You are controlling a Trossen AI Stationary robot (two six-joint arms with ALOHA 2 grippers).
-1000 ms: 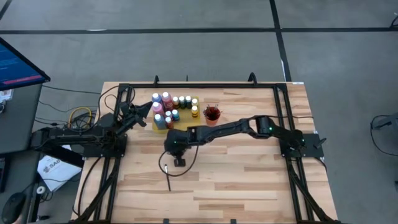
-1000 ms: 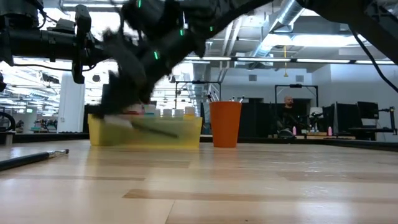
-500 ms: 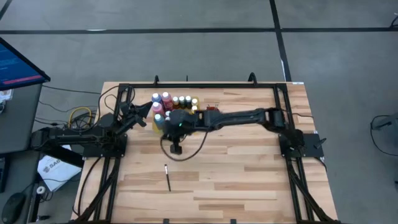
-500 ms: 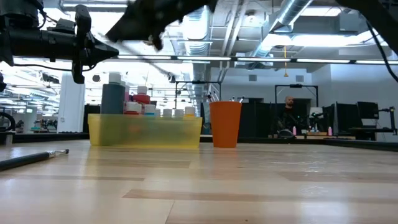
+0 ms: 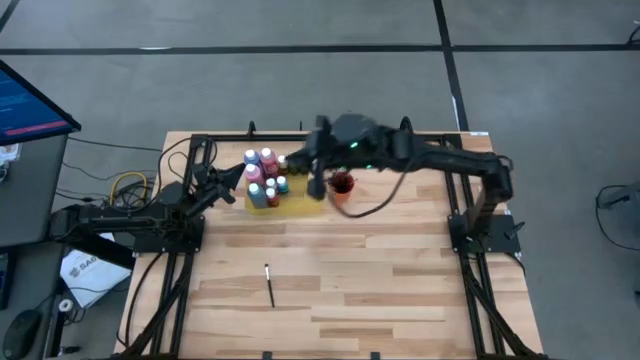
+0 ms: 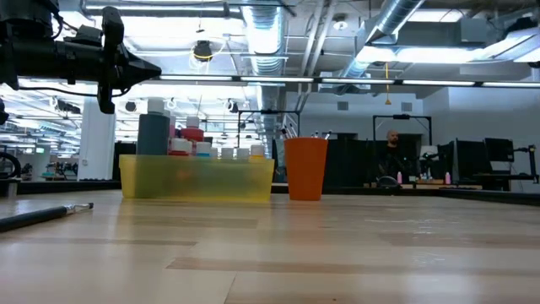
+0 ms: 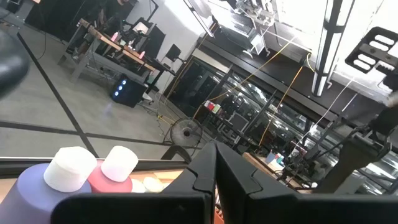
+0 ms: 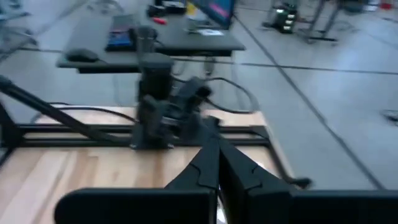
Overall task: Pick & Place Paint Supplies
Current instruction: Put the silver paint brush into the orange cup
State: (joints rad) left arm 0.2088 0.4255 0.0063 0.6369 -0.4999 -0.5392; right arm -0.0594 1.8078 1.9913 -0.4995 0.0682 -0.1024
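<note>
Right arm (image 5: 420, 152) reaching across the far side of the desk (image 5: 400, 270), right gripper (image 5: 318, 186) hanging between paint bottles (image 5: 268, 175) and orange-red cup (image 5: 342, 185), one brush (image 5: 269, 285) lying alone nearer, left gripper (image 5: 238, 176) waiting beside the bottles

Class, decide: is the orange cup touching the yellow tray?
Apart. The low view shows a narrow strip of background between the orange cup and the yellow tray.

Two dark, jointed robot arms

Right arm (image 5: 420, 155) matte black with a green light and a looping black cable; left arm (image 5: 130, 215) black too, cables trailing.
</note>
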